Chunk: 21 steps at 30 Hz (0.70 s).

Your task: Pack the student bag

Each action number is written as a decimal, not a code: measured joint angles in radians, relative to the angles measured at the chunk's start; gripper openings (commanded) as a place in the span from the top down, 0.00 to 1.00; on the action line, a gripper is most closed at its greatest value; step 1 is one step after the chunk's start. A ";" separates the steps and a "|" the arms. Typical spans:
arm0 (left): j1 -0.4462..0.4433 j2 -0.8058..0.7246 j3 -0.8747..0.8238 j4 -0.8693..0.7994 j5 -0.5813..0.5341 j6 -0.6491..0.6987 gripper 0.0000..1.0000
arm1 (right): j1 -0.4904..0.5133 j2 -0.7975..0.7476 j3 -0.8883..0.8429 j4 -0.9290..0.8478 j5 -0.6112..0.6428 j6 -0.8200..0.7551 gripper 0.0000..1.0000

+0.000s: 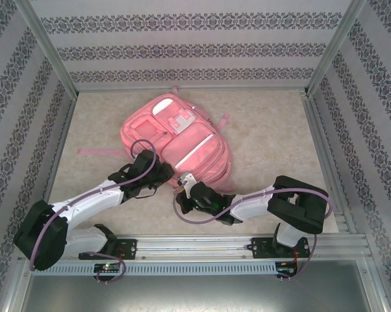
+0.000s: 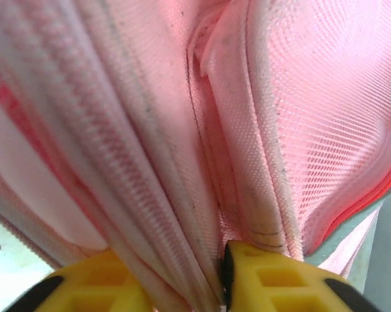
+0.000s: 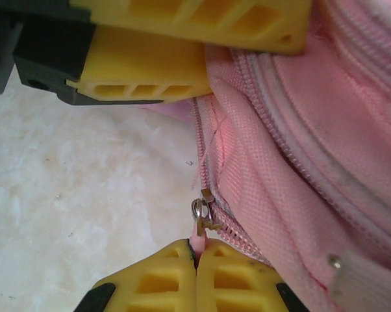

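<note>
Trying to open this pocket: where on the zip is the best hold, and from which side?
Take the thin pink pull tab hanging off the metal slider, not the slider itself: the tab sticks out past the edge of the bag, over the table. Come from that open side, as the right pincer does, shut on the tab.
</note>
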<state>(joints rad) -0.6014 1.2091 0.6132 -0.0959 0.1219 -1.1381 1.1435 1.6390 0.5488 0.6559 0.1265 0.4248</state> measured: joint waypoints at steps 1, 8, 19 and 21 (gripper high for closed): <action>0.000 -0.001 0.000 0.000 -0.006 0.003 0.85 | 0.000 -0.002 -0.002 0.000 0.004 0.000 1.00; 0.009 -0.044 0.000 -0.019 -0.020 0.019 0.96 | 0.000 -0.055 -0.044 -0.003 0.032 0.000 1.00; 0.068 -0.093 0.000 -0.095 -0.021 0.068 0.97 | 0.010 -0.247 -0.161 -0.109 0.085 -0.004 1.00; 0.072 -0.093 0.000 -0.098 -0.017 0.079 0.95 | 0.010 -0.287 -0.178 -0.135 0.094 -0.006 1.00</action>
<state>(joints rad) -0.5297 1.1160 0.6132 -0.1944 0.1047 -1.0595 1.1538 1.3518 0.3706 0.5205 0.2207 0.4191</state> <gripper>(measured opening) 0.088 0.063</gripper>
